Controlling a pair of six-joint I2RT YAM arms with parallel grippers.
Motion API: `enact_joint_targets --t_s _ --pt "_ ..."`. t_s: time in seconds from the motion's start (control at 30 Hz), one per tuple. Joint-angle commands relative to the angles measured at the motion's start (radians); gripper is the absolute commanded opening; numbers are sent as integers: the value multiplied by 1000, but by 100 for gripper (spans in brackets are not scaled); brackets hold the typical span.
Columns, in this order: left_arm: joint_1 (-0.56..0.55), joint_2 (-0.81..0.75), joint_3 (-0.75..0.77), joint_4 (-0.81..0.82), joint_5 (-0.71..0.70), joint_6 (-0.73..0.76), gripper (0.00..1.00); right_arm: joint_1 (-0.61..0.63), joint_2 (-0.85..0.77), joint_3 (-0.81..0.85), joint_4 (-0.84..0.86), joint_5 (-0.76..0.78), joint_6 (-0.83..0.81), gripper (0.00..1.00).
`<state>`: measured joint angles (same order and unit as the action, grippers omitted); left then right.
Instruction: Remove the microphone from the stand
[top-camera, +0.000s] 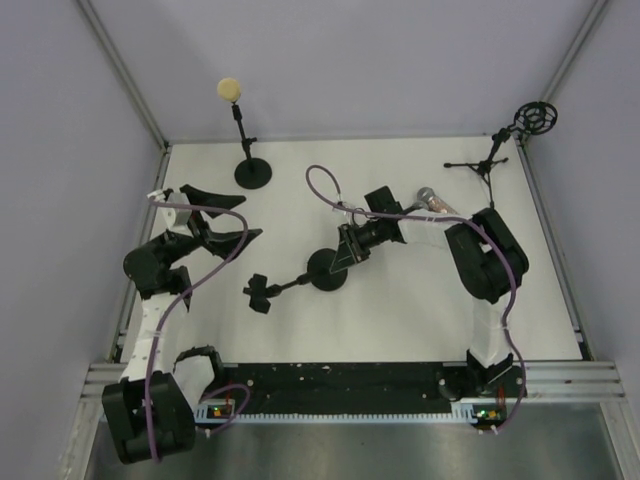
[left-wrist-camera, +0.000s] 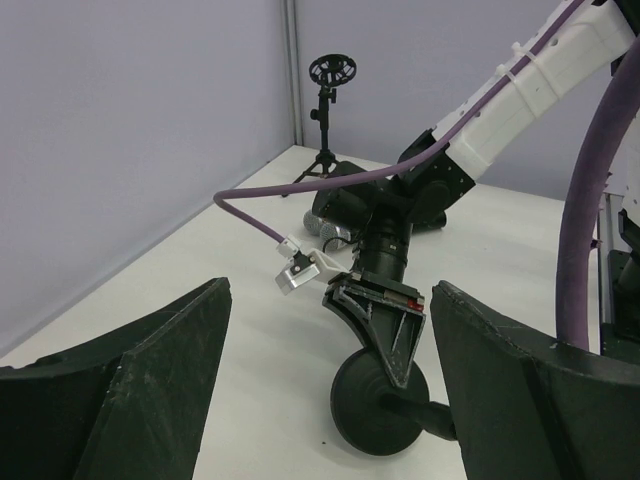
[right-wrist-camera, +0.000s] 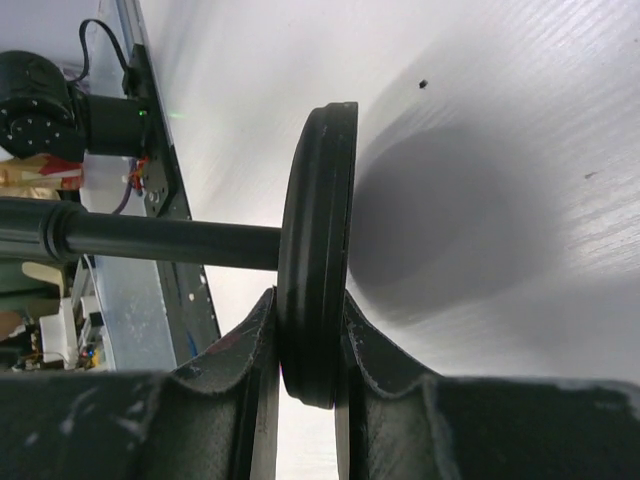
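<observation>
Microphone (top-camera: 431, 200) behind right end effector (top-camera: 340, 258), stand (top-camera: 320, 277) gripped

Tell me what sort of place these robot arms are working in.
Probably a robotics lab test cell, not a studio: a white tabletop boxed in by plain lilac wall panels on silver aluminium frame posts, with black robot arms bolted to a black base rail.

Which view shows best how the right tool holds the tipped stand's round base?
Right wrist: the round base sits edge-on, pinched in the right tool. Top external shows only a dark disc at the tool; left wrist shows it low, the tool covering its top edge.
</observation>
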<state>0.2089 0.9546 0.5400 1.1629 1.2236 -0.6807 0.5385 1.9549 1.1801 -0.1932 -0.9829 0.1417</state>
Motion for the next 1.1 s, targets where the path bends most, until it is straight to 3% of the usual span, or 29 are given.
enact_joint_targets --t_s 0.0,0.2,0.47,0.63,0.9,1.07 --pt "4 -34 -15 49 -7 0 86 -18 16 38 74 15 33 0" --pt "4 -31 -14 50 -16 -5 86 -55 35 41 48 115 7 0" --pt "4 -39 -23 49 -24 -8 87 -86 42 33 25 208 -4 30" --pt "4 -43 -25 49 -27 -5 87 -94 56 41 5 250 -10 33" --pt "4 -43 -28 43 -29 -5 87 -101 6 55 -15 306 -37 52" --pt "4 -36 -35 47 -26 0 87 -103 -85 41 -6 378 -77 58"
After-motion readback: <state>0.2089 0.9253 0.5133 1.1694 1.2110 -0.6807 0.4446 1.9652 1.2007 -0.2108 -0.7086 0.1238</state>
